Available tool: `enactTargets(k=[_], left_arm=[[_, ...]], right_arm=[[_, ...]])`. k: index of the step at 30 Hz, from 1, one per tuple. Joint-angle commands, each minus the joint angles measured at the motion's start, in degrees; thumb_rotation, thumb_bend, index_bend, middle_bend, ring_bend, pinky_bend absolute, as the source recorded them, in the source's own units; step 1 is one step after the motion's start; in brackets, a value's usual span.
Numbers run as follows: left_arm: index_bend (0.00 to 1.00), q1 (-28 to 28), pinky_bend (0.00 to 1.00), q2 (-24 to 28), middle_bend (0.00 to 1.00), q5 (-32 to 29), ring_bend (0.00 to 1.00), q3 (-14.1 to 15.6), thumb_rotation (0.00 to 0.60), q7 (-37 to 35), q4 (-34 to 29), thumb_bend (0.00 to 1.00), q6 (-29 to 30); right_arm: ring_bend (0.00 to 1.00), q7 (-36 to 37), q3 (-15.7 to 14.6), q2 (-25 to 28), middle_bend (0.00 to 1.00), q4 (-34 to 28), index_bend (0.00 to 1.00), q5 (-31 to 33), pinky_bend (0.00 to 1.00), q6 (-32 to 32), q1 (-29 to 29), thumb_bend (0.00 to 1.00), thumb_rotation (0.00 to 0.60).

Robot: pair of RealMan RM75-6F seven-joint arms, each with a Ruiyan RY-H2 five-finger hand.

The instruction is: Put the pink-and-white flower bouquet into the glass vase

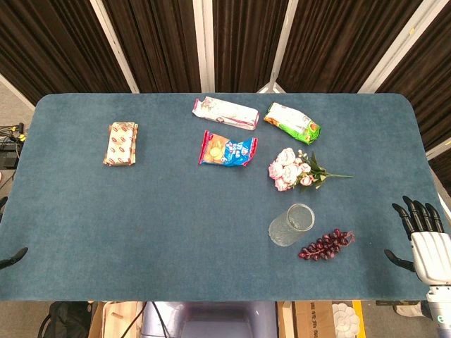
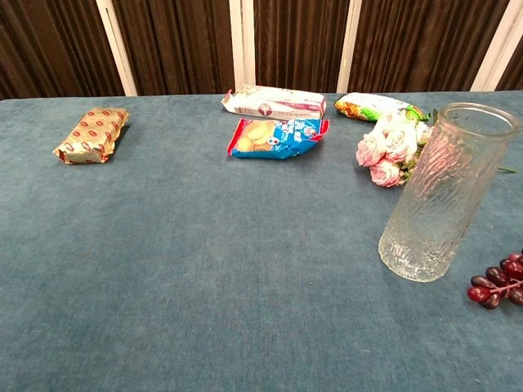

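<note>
Lying flat, bouquet (image 1: 292, 170) sits behind upright glass vase (image 1: 290, 225); right hand (image 1: 425, 243) spread, empty, off surface's (image 1: 141, 211) right edge; left hand (image 1: 8, 256) state unclear.

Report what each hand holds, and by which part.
Nothing is held. The right hand is open at the table edge; the left hand barely shows, holding nothing visible.

The pink-and-white bouquet (image 1: 292, 170) lies on its side just behind the clear ribbed glass vase (image 1: 290, 225), which stands upright and empty.
</note>
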Motion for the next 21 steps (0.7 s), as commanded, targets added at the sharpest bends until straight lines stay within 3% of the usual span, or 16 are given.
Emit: enactTargets(k=[1, 14, 21], left_arm=[[0.07, -0.16, 0.02, -0.05, 0.03, 0.10, 0.00, -0.05, 0.600, -0.15, 0.19, 0.15, -0.20], [0.07, 0.28, 0.02, 0.09, 0.03, -0.20, 0.00, -0.14, 0.600, 0.47, -0.26, 0.15, 0.30], [0.07, 1.09, 0.02, -1.37, 0.03, -1.78, 0.00, -2.00, 0.600, 1.84, 1.28, 0.15, 3.19]], right_arm=[[0.04, 0.08, -0.07, 0.05, 0.04, -0.29, 0.14, -0.20, 0.00, 0.13, -0.02, 0.17, 0.600], [0.04, 1.60, -0.52, 1.05, 0.04, -2.37, 0.12, 0.24, 0.00, -0.12, -0.55, 0.17, 0.600], [0.03, 2.11, 0.19, 1.31, 0.04, -1.94, 0.10, 0.73, 0.00, -3.03, 1.42, 0.15, 0.600]])
